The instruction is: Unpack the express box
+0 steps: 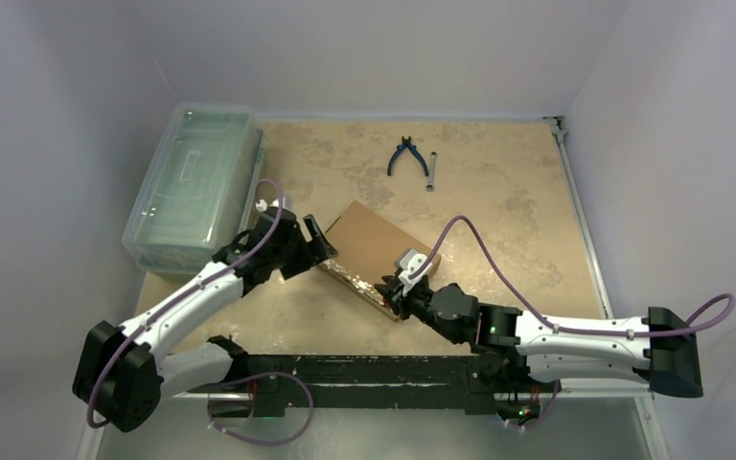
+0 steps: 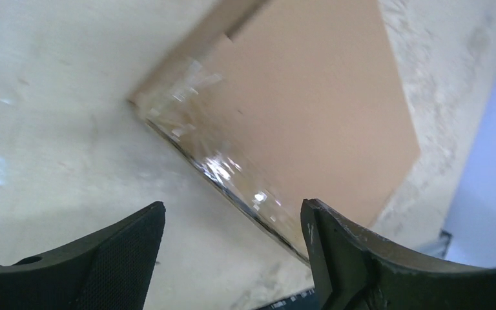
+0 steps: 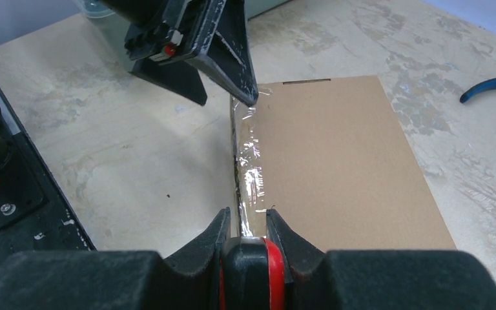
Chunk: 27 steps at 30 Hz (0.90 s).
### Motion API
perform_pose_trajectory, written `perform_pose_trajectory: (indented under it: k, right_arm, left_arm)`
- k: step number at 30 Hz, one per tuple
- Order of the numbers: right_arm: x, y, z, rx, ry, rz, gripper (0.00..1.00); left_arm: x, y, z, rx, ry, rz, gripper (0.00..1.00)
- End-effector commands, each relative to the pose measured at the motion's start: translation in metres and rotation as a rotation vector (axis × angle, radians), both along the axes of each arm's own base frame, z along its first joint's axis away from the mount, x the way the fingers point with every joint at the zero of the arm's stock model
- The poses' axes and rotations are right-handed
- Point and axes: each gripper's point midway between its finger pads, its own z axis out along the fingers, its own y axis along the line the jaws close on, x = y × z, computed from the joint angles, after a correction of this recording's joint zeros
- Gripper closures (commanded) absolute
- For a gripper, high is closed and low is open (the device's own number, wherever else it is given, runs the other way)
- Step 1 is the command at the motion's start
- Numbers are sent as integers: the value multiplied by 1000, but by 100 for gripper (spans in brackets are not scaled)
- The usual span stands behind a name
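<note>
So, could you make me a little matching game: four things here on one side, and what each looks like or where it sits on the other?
Things:
1 express box
2 plastic bin
3 pliers
4 left gripper

Descriptions:
A open, at the box's corner
B blue handles, far side
C brown, clear tape along one edge
D see-through, far left

Pairs: 1-C, 2-D, 3-B, 4-A

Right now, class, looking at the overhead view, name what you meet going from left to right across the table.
First the clear plastic bin → left pincer → express box. The pliers, wrench and right pincer overlap the box's span, so they are left out.
</note>
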Motion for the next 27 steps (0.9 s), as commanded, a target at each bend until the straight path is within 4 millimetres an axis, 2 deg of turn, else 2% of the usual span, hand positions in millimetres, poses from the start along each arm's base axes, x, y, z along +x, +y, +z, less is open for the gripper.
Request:
perform_pose_trajectory:
  k: [1, 4, 7, 9, 12, 16, 23, 27]
  right_arm:
    - [5, 3, 13, 36, -19, -30, 100]
    - [5, 3, 13, 34, -19, -33, 100]
    - [4, 4, 14, 33, -22, -28, 100]
    - [4, 4, 14, 30, -24, -29, 100]
    - [4, 5, 14, 27, -24, -27, 100]
    - [2, 2, 13, 30, -15, -27, 100]
    - [0, -6, 6, 26, 4, -46, 100]
    - [-1, -6, 5, 22, 12, -53, 100]
  left_arm:
    - [-22, -32, 16, -166, 10, -10, 23]
    - [-26, -45, 13, -218, 14, 5, 23]
    - [-29, -61, -1, -247, 47, 2, 26]
    - [-27, -70, -8, -251, 52, -9, 29]
    - [-16, -73, -20, -225, 34, 0, 36]
    - [-11, -72, -29, -202, 28, 4, 45]
    - [6, -40, -45, -107, 20, 84, 46]
    - [17, -29, -51, -80, 24, 97, 47]
